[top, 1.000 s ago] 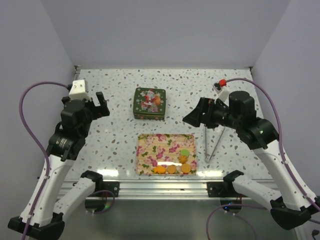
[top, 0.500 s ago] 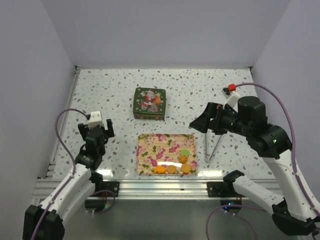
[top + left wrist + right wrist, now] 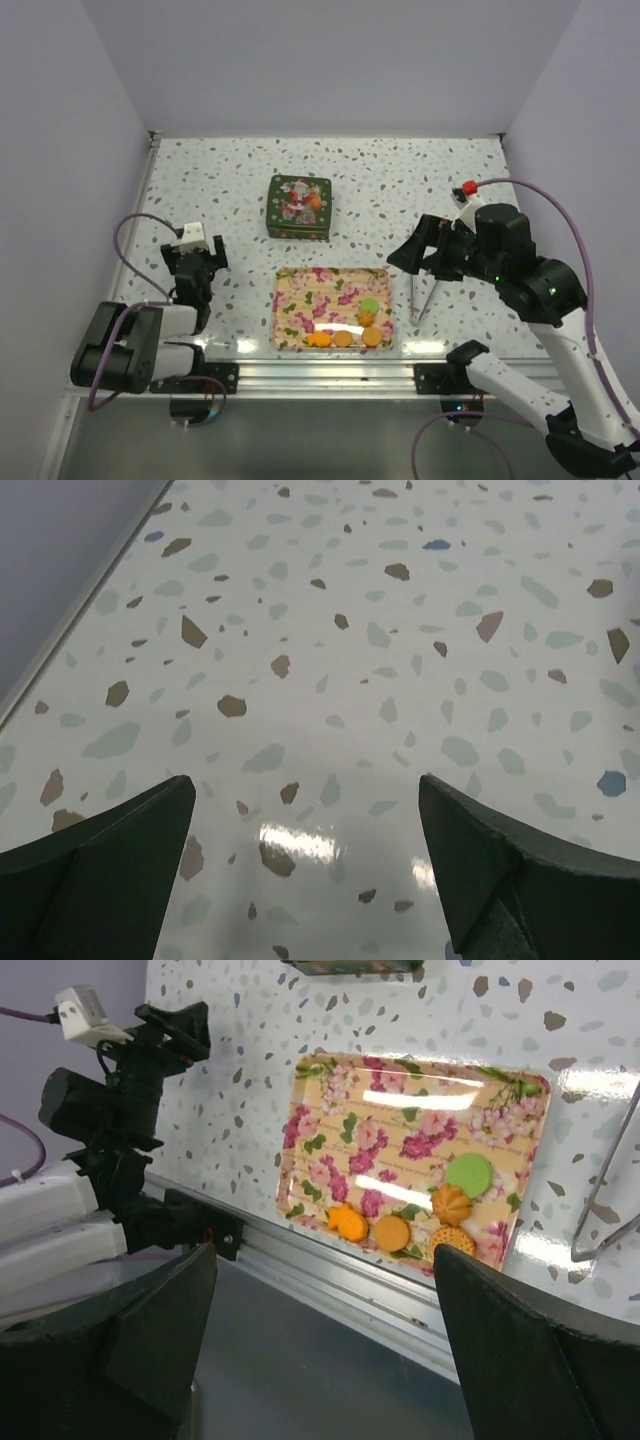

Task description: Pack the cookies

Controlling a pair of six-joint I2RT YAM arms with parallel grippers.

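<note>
Beside cookies (image 3: 345,337) on tray (image 3: 310,285), perhaps tongs (image 3: 411,295)

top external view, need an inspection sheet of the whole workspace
surface: speckled white table, glare near the front edge
job's things: five cookies, four orange-brown and one pale green, in the near right corner of a floral tray; closed Christmas tin behind the tray; metal tongs right of the tray
clutter: nothing seen
grippers: left gripper open, low over bare table; right gripper open, raised, empty
cables: purple cables on the left arm and the right arm, off the table
surroundings: plain pale walls, metal rail in front
</note>
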